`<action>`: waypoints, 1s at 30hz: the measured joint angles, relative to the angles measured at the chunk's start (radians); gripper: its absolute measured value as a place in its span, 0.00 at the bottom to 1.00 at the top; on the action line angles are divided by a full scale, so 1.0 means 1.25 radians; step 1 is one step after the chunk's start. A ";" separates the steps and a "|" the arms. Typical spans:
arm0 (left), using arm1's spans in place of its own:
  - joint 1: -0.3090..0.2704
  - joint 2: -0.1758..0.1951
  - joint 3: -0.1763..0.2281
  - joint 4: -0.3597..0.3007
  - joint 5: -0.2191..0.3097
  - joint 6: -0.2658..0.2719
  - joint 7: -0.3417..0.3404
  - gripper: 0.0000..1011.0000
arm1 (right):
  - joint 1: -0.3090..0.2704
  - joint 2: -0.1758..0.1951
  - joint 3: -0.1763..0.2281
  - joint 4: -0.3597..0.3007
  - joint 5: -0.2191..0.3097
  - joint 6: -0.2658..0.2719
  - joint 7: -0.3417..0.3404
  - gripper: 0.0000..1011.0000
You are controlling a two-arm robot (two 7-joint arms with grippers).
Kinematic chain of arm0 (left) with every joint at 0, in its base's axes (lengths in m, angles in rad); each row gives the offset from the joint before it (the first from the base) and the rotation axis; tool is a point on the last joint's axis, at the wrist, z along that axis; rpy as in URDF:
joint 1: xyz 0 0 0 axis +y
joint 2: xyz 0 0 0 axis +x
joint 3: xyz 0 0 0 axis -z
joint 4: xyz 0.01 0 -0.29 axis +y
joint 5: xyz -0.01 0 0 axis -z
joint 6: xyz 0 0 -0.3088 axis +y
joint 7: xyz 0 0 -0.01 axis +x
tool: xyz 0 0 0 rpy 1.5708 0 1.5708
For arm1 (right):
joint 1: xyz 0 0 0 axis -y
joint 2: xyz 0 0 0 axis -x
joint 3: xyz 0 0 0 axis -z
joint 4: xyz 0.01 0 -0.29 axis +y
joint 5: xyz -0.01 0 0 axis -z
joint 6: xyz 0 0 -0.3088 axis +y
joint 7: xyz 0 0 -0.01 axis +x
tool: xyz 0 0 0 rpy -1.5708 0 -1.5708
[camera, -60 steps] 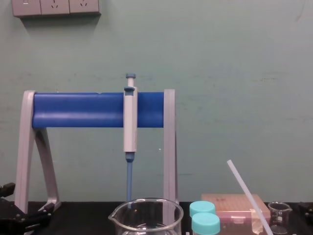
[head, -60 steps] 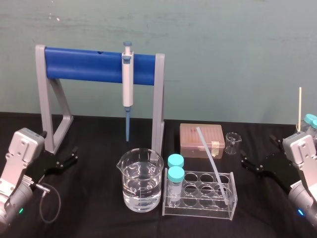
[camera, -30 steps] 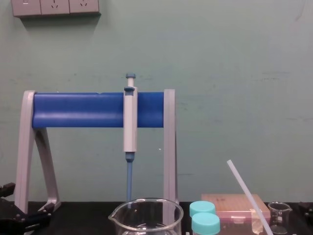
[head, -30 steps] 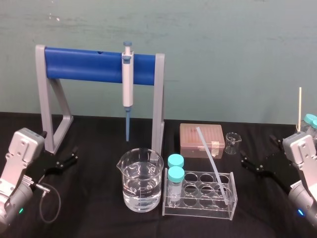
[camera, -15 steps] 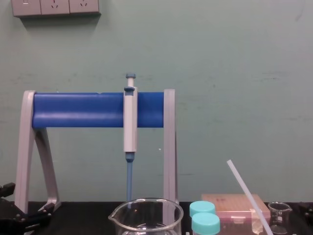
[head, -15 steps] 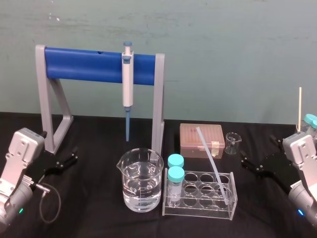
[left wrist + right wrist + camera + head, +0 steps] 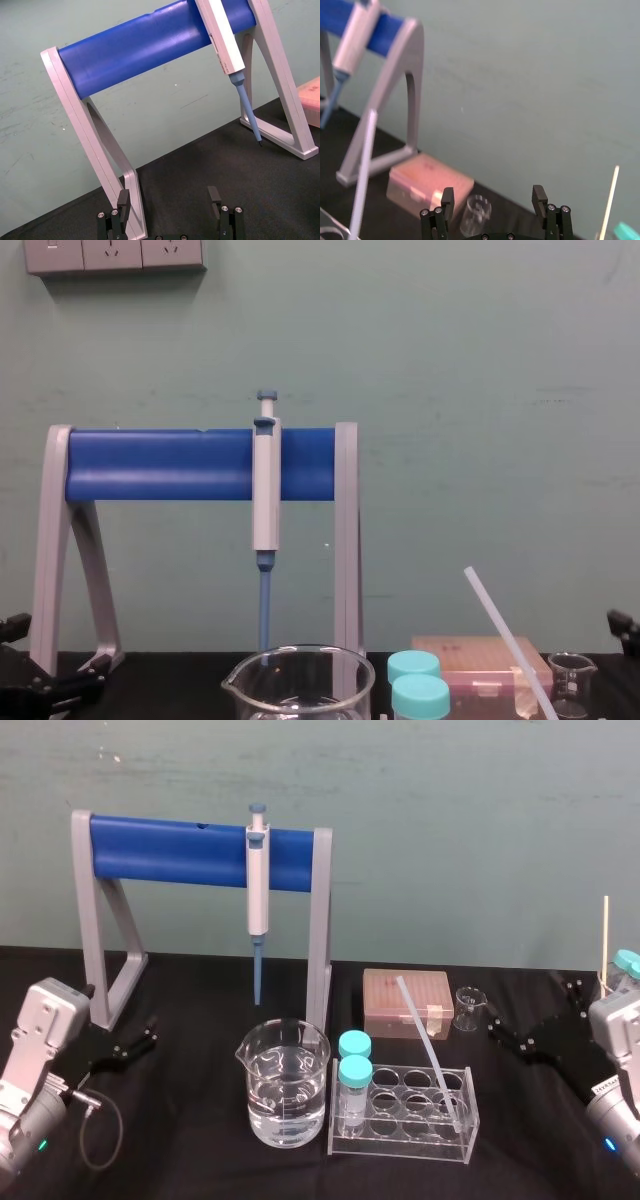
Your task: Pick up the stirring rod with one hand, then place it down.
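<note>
stirring rod [image 7: 364, 165] blurred, beaker [image 7: 352, 680] cut off

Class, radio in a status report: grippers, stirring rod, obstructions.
Left gripper open, parked left. Right gripper open, near small beaker. Stirring rod leaning in rack, untouched.

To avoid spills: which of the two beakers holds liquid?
The large beaker, left of the tube rack; the small beaker beside the pink box looks empty.

Translucent-white stirring rod [image 7: 425, 1040] leans tilted in rack [image 7: 400, 1145].
</note>
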 joint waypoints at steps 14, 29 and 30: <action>0.000 0.000 0.000 0.000 0.000 0.000 0.000 0.99 | 0.002 0.000 -0.002 -0.019 0.057 -0.172 0.159 0.99; 0.000 0.000 0.000 0.000 0.000 0.000 0.000 0.99 | 0.081 -0.046 -0.024 0.037 0.214 -0.089 0.366 0.99; 0.000 0.000 0.000 0.000 0.000 0.000 0.000 0.99 | 0.087 -0.051 -0.024 0.042 0.220 -0.071 0.371 0.99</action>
